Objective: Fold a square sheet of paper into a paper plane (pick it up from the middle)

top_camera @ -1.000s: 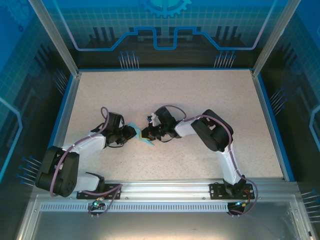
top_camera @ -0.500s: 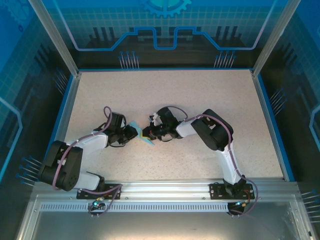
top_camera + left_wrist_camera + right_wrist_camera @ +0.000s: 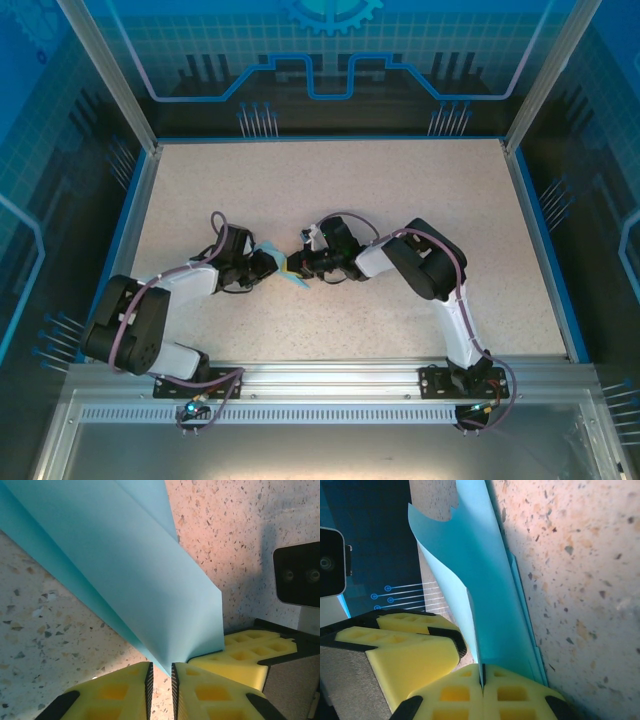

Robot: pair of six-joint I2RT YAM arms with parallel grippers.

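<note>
Right tool is clenched on the lower edge of the square sheet of paper. Left tool narrowly straddles its corner; I cannot tell whether it grips. The counter lies open across the upper frame.

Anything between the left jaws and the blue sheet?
Nothing visible. The sheet of paper runs straight into the narrow slit between the jaws of the left gripper; the right gripper, shut on it, sits close alongside.

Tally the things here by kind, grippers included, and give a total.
paper: 1
grippers: 2 (left gripper, right gripper)
table: 1
Total: 4
</note>
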